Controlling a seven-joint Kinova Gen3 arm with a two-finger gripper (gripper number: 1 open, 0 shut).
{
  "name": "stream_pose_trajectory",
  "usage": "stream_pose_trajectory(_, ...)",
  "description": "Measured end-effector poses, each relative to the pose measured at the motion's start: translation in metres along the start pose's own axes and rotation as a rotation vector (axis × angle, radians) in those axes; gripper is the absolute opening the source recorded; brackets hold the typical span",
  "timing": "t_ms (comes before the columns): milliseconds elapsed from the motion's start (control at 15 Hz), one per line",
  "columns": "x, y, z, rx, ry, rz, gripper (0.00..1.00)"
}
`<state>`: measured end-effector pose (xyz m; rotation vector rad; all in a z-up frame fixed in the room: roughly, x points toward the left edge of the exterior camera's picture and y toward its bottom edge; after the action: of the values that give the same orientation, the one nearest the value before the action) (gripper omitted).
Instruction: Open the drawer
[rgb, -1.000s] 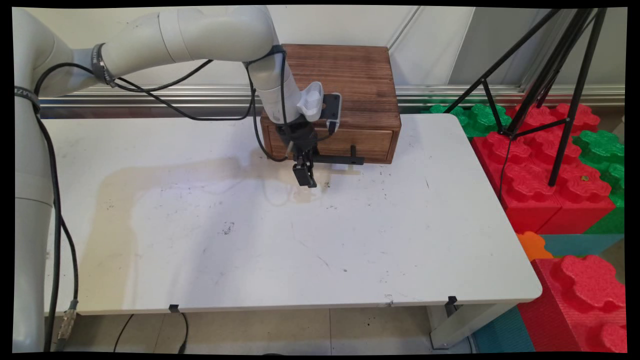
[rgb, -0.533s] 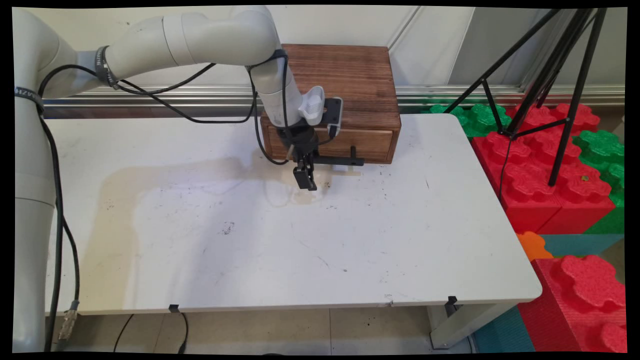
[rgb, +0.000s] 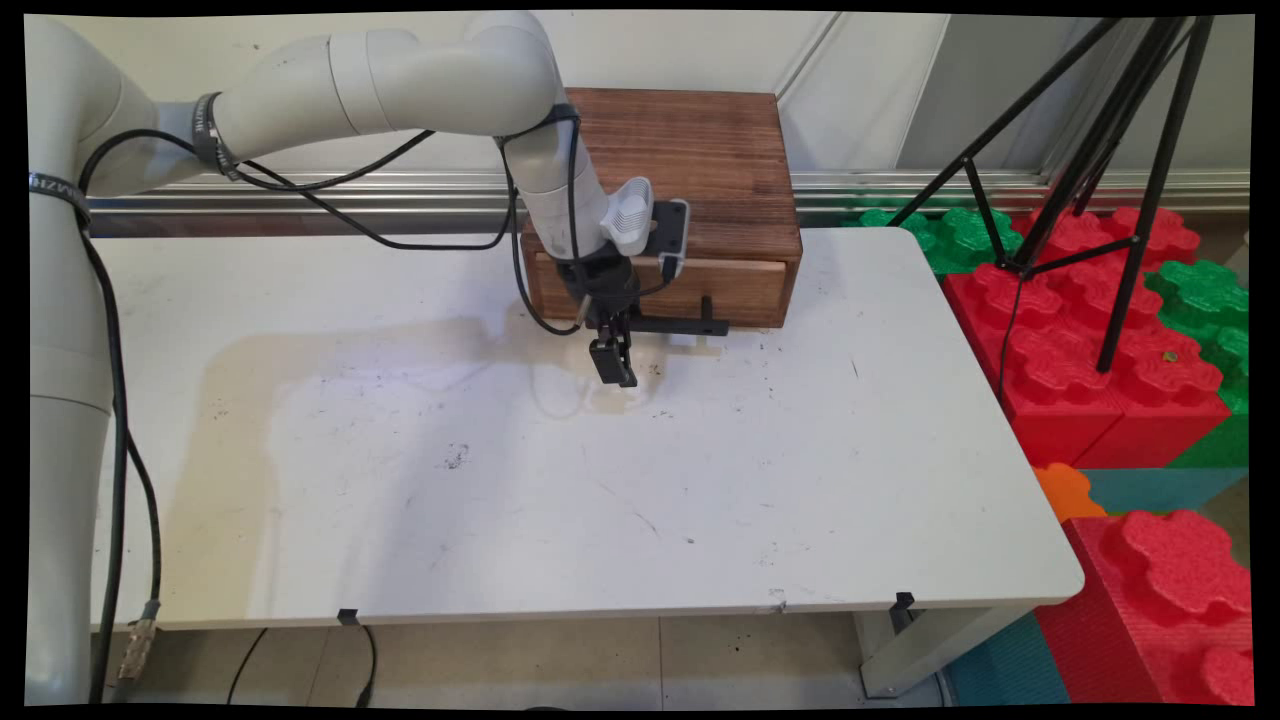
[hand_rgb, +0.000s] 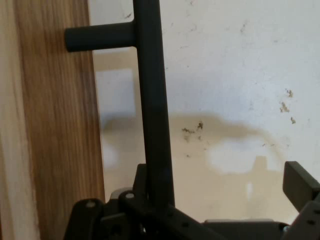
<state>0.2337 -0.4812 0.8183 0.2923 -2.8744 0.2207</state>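
Observation:
A brown wooden box (rgb: 690, 150) stands at the table's far edge, its single drawer (rgb: 745, 287) facing me. The drawer sits a little out, with a pale strip of its top edge showing. A black bar handle (rgb: 682, 324) on two posts runs along the drawer front. My gripper (rgb: 612, 366) points down at the left end of that bar. In the hand view the handle (hand_rgb: 152, 95) runs up the picture beside the wooden drawer front (hand_rgb: 55, 140). My gripper (hand_rgb: 225, 192) is open; the bar lies just inside the left finger, and the right finger (hand_rgb: 299, 184) is far from it.
The white table (rgb: 620, 480) carries smudges and a beige stain around the gripper. Off its right edge stand large red and green foam blocks (rgb: 1100, 330) and a black tripod (rgb: 1090, 150). Black cables hang from the arm.
The gripper has shifted slightly toward the table's near side and to the right. The handle has come with it, and the drawer now shows a pale strip along its top.

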Motion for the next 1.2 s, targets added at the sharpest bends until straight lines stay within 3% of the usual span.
stream_pose_trajectory(1200,0.004,0.028,-0.003,-0.030,0.014,-0.007,1.00)
